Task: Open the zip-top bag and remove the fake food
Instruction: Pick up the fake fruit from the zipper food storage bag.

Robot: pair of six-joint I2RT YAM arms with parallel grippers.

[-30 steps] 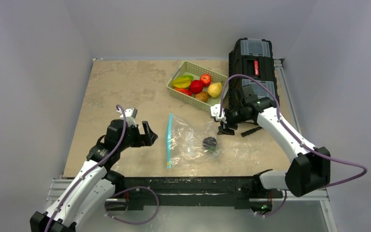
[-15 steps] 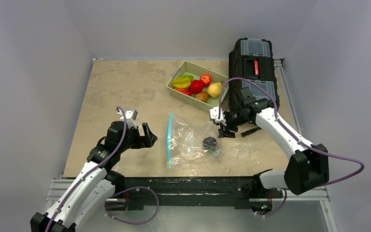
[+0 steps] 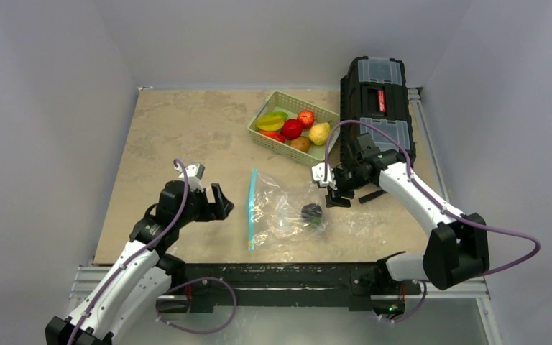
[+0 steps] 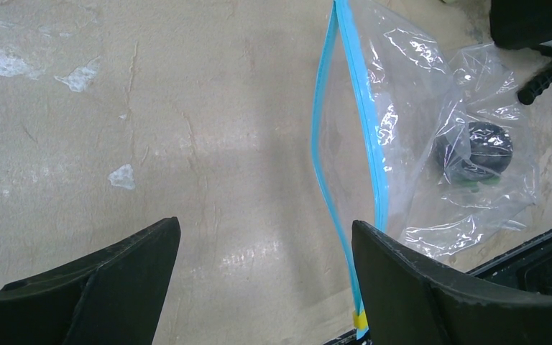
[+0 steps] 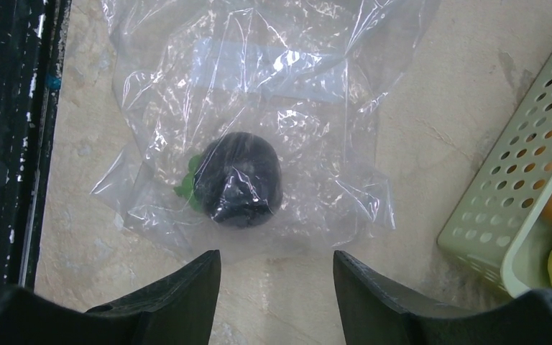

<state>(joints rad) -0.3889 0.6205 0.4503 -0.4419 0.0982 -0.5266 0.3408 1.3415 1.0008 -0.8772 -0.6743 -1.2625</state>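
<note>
The zip-top bag (image 3: pixel 284 208) lies flat mid-table, its teal zip strip (image 3: pixel 251 208) along the left edge. In the left wrist view the two halves of the strip (image 4: pixel 363 108) stand slightly apart. One dark purple fake food (image 3: pixel 311 211) with green leaves sits inside the bag (image 5: pixel 295 86). My left gripper (image 3: pixel 223 202) hovers open just left of the strip, holding nothing (image 4: pixel 266 226). My right gripper (image 3: pixel 336 195) is open at the bag's back right edge, with the purple piece (image 5: pixel 241 180) just ahead of its fingers (image 5: pixel 276 255).
A pale green basket (image 3: pixel 277 146) at the back holds several red, yellow and brown fake foods (image 3: pixel 292 128). A black toolbox (image 3: pixel 377 93) stands to its right. A black stick-like part (image 3: pixel 372 195) lies by the right gripper. A black rail (image 3: pixel 280 273) runs along the near edge.
The right gripper has crept down and left toward the bag. The left gripper has stayed in place. The bag has not moved.
</note>
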